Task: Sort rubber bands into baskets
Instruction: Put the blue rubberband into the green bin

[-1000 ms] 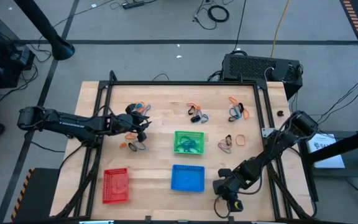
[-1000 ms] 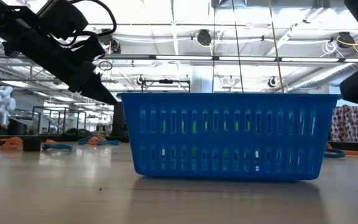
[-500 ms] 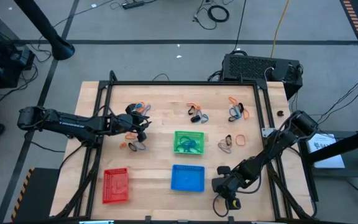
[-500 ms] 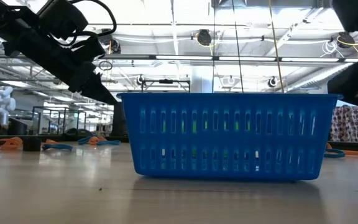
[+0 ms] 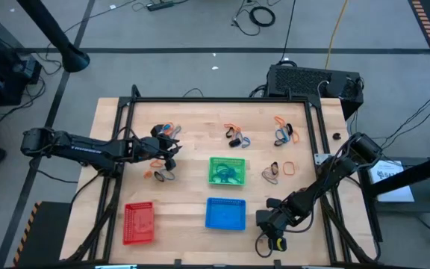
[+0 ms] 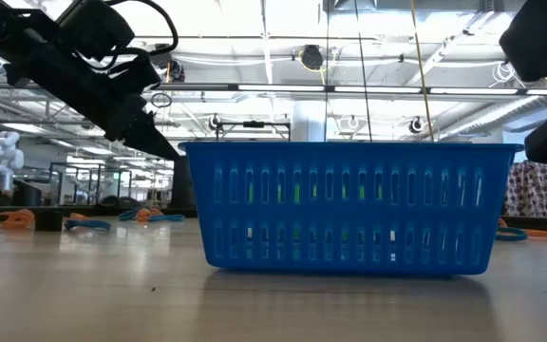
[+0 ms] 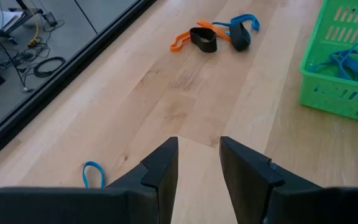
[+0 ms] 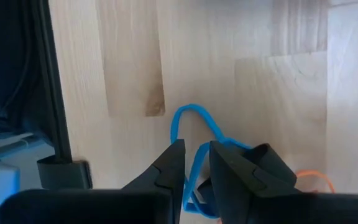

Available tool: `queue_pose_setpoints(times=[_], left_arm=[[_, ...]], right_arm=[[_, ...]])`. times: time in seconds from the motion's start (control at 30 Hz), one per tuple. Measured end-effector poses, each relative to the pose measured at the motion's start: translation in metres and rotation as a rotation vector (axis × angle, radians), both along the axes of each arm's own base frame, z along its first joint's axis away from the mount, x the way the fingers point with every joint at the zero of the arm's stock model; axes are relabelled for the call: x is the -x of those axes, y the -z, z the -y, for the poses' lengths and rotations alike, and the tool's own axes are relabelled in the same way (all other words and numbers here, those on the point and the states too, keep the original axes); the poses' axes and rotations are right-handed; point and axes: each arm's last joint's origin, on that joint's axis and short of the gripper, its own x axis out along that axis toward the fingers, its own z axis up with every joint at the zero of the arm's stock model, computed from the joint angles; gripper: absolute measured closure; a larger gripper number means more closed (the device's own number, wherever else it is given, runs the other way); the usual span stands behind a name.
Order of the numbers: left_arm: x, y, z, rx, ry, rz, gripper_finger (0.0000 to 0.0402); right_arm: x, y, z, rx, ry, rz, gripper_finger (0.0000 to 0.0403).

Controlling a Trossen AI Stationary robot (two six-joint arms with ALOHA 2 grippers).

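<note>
My right gripper (image 5: 263,221) (image 8: 196,167) stands just right of the blue basket (image 5: 225,200) near the table's near edge, part open over a blue rubber band (image 8: 194,118). My left gripper (image 5: 176,153) (image 7: 197,163) hovers open over the left part of the table with nothing between its fingers. A small blue band (image 7: 92,174) lies beside it. More orange, black and blue bands (image 7: 211,34) lie farther off on the wood. The green basket (image 5: 227,159) in the middle holds blue bands (image 7: 347,59). The red basket (image 5: 139,222) sits near the left front. My right gripper is part open over the blue rubber band, a strand (image 8: 199,154) running down into the narrow gap. The fingers slant steeply down toward the table. The band's loop (image 8: 190,112) sticks out past the fingertips; I cannot tell whether it touches the wood.
Loose band clusters (image 5: 275,171) lie at the far left (image 5: 164,131), far middle (image 5: 236,135), far right (image 5: 284,134) and right of the green basket. A black frame rail (image 8: 51,93) runs along the table's edge close to my right gripper. An orange band (image 8: 312,177) shows beside its finger.
My right gripper has rolled about its own pointing line while staying beside the blue basket, still part open over the blue band.
</note>
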Motion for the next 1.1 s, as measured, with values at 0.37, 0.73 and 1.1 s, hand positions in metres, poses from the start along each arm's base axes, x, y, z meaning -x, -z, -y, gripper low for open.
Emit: queue_pose_setpoints(times=[0.37, 0.73, 1.1], left_arm=[[0.0002, 0.0003, 0.0001, 0.0, 0.0, -0.004, 0.0275], [0.0002, 0.0003, 0.0, 0.0, 0.0, -0.003, 0.0275], [0.0002, 0.0003, 0.0, 0.0, 0.0, -0.003, 0.0275]], right_arm=[[0.0021, 0.0009, 0.0011, 0.003, 0.039, -0.04, 0.0335], [0.0024, 0.001, 0.0011, -0.004, 0.067, -0.053, 0.0335], [0.0062, 0.0002, -0.0059, -0.016, 0.048, -0.042, 0.0335]])
